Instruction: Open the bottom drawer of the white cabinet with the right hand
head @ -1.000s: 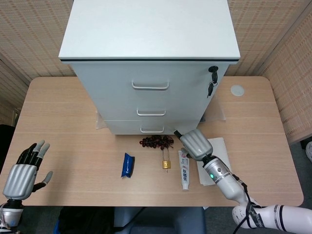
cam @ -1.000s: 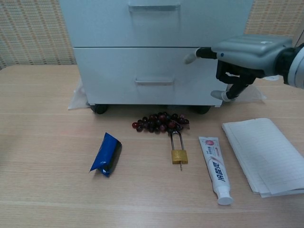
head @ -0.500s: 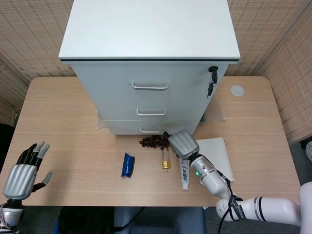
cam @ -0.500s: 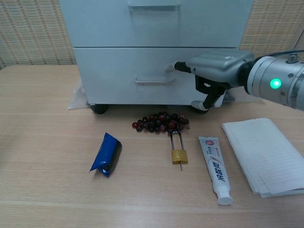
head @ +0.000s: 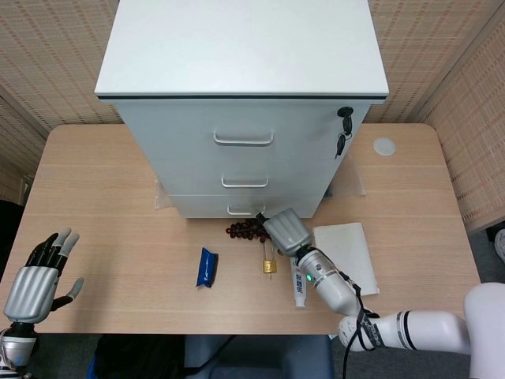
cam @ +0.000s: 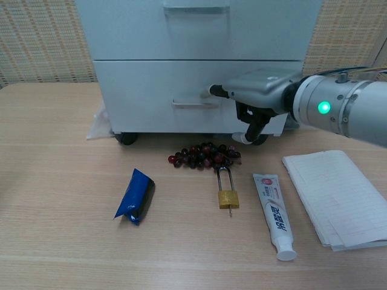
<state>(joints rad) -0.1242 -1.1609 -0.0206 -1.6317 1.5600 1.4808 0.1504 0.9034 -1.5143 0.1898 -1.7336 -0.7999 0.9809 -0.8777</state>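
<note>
Fingers of the right hand extend leftward toward the bottom drawer handle, one tip just beside the handle's right end; others curl beneath the palm. They hold nothing, and whether the tip touches the drawer front cannot be told. The bottom drawer of the white cabinet sits fully closed at the cabinet's base, at the back of the table.

Handling, as a judgement: the drawer is rigid and should slide on runners; the slim bar handle is the place to take hold, hooked from beneath. The cabinet stands on casters and might roll forward under the pull. Grapes, a padlock, a toothpaste tube and a blue packet lie in front of the drawer; the grapes are nearest its path.

Compared with one second ago, the right hand has travelled left from the cabinet's right edge to near the handle. The left hand, fingers apart and empty, rests unchanged at the table's near left corner.
</note>
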